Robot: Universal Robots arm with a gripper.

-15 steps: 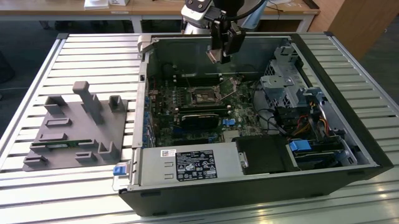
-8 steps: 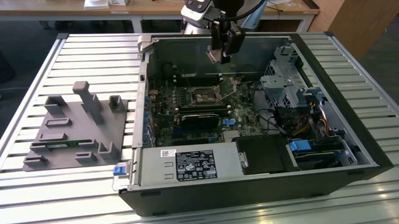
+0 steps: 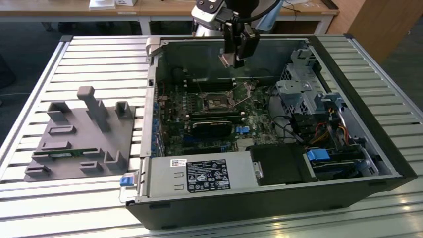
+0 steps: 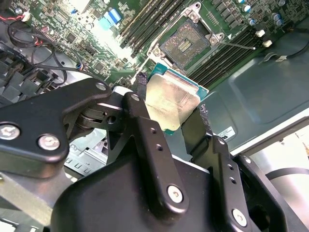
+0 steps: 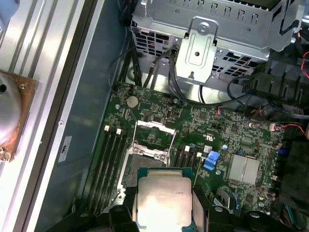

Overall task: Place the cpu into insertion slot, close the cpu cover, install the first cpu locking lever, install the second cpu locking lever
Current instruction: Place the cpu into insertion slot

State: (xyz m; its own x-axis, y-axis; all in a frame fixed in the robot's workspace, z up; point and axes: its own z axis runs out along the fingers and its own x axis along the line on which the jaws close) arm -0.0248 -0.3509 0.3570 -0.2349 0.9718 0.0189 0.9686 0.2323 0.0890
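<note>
Gripper (image 3: pixel 235 60) clamps the cpu (image 5: pixel 164 200); insertion slot (image 3: pixel 217 102) lies at its six o'clock in the exterior view. Placing likely needs square alignment.

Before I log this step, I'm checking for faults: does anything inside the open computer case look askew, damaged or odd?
Nothing stands out. The flat silver-topped square cpu is clamped in the black gripper, above the green motherboard; the dark square insertion slot lies bare, its thin metal cpu cover swung open.

Pale slatted metal table (image 3: pixel 79 59) across the foreground. Behind it, wooden desk (image 3: pixel 53 10) on white legs, wooden cabinet (image 3: pixel 383 20) at the exterior view's right, dark floor (image 3: pixel 20 44).
</note>
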